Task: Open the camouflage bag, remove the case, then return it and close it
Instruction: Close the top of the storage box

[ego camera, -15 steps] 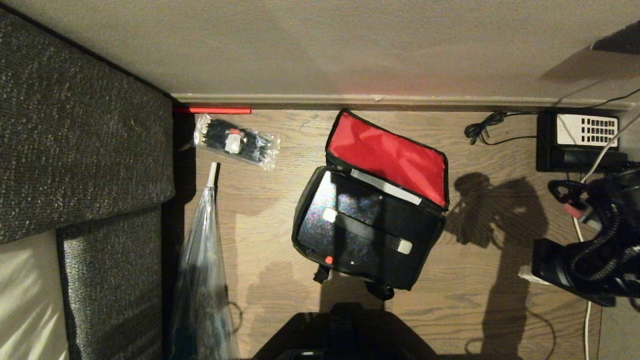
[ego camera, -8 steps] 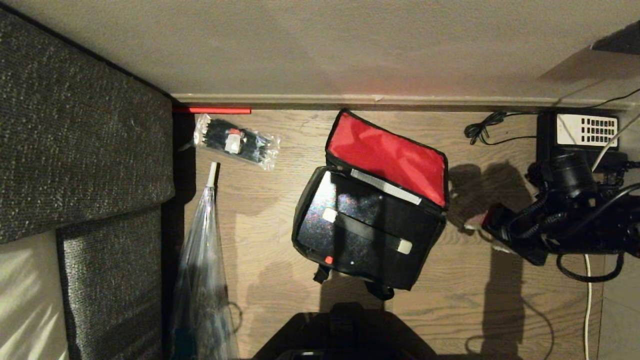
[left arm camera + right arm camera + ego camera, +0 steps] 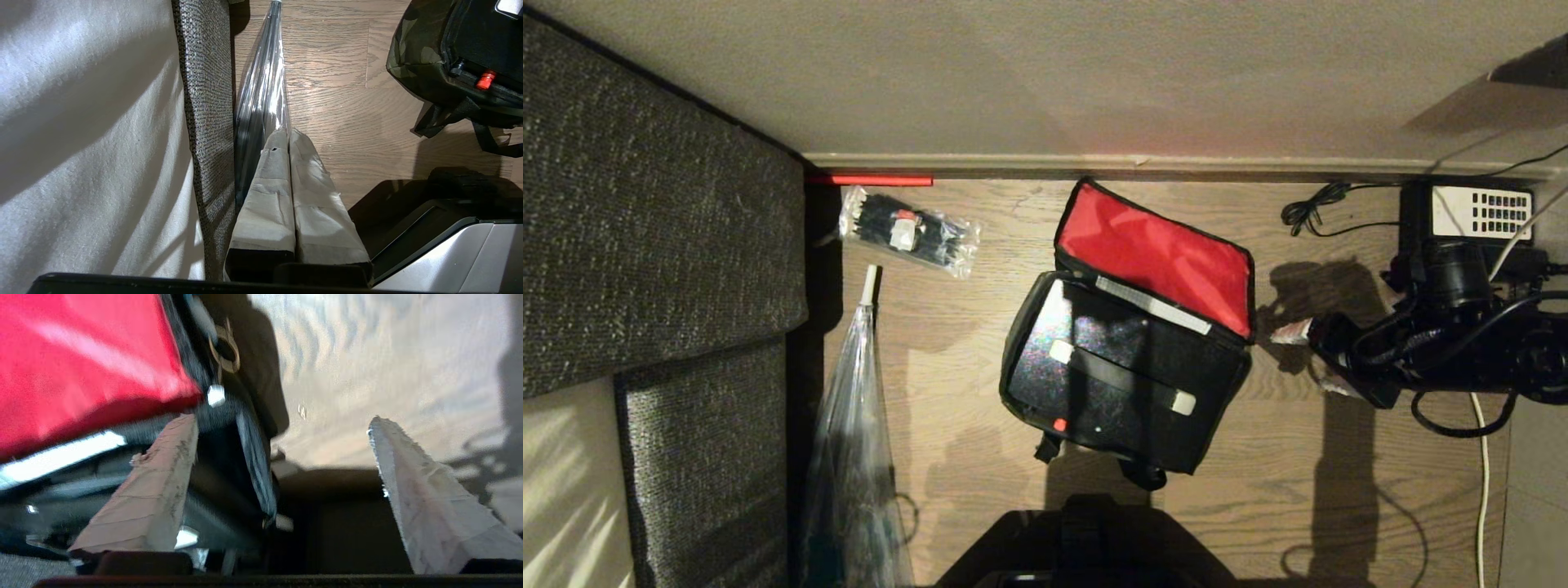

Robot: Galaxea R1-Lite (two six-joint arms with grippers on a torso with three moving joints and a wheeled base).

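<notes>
the right wrist view shows the right hand (image 3: pixel 282 424) spread open beside the camouflage bag (image 3: pixel 229 449).

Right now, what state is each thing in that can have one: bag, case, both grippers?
camouflage bag: open, red-lined lid flipped back.
case: lying inside the bag.
right gripper: open, beside the bag's right end, holding nothing.
left gripper: shut, empty, parked near the sofa.

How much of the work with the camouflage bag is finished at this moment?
The boxy camouflage bag stands open, red-lined lid up, and the flat glossy black case lies inside. Whether it was already out, I cannot tell. The right gripper, jaws open, is at the bag's right corner beside the lid. Closing remains. The left gripper is parked, shut.
</notes>
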